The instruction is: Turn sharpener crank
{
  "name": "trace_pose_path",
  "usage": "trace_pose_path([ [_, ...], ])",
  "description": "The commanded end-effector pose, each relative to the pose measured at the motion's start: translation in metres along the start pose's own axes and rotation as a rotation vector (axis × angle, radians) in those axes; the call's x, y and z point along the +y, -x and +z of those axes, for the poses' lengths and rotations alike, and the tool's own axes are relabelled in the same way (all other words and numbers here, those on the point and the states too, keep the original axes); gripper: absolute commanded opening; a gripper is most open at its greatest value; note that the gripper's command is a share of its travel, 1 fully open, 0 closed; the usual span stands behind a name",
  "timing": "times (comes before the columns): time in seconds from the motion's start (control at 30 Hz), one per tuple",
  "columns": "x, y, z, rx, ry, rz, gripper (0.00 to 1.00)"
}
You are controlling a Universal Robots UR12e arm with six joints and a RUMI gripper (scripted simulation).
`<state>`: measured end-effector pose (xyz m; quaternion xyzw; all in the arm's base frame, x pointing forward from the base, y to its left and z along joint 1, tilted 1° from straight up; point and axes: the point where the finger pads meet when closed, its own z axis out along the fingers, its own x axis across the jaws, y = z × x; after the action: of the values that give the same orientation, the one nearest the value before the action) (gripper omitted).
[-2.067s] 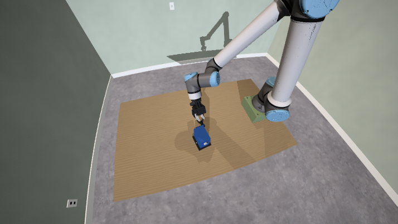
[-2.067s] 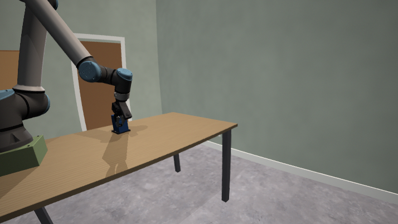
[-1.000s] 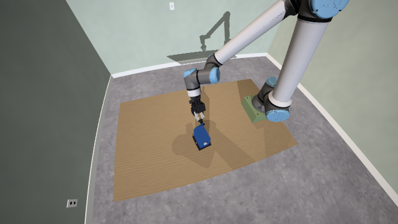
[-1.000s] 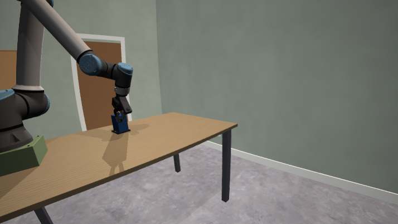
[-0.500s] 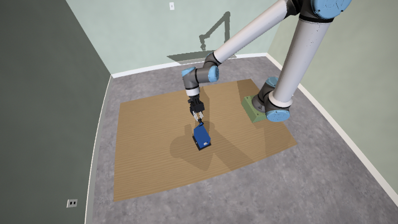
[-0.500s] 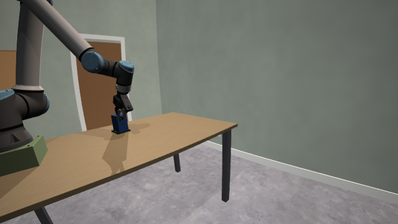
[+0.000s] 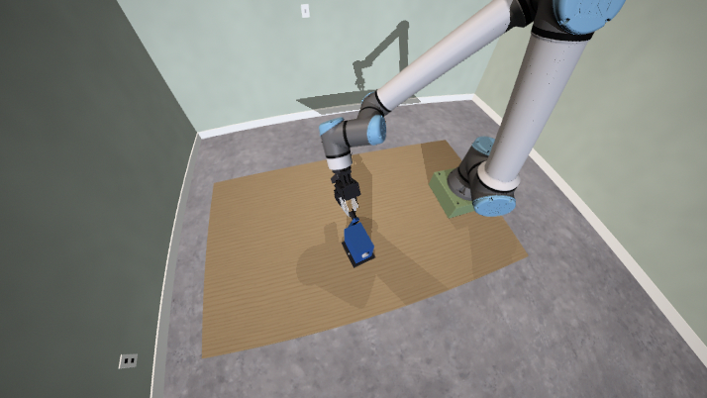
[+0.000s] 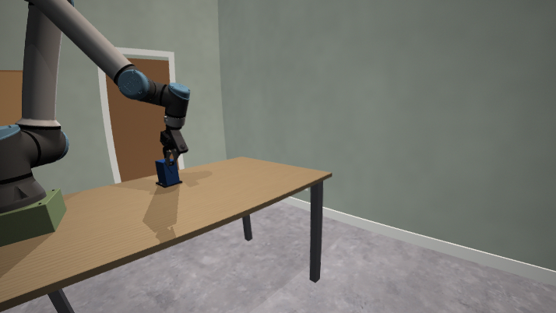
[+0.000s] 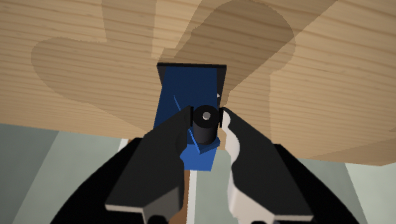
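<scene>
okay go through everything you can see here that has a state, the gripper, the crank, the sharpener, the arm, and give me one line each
gripper: shut on the crank knob, one finger on each side.
crank knob: black cylinder, clamped between the fingers.
crank arm: blue, carries the knob; its angle is hard to read.
sharpener: blue box, upright on its dark base on the table.
arm: reaches down over the sharpener, wrist pointing downward.
</scene>
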<state>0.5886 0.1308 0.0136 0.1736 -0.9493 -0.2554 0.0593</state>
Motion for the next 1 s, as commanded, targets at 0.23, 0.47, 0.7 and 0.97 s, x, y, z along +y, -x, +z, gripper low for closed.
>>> trace_pose_path([
  [0.23, 0.002, 0.013, -0.004, -0.001, 0.0, -0.001, 0.09],
  [0.47, 0.003, 0.02, -0.005, -0.001, 0.0, -0.001, 0.09],
  [0.7, 0.002, 0.028, -0.005, -0.001, 0.0, -0.001, 0.09],
  [0.97, 0.002, 0.035, -0.004, -0.001, 0.0, -0.001, 0.09],
])
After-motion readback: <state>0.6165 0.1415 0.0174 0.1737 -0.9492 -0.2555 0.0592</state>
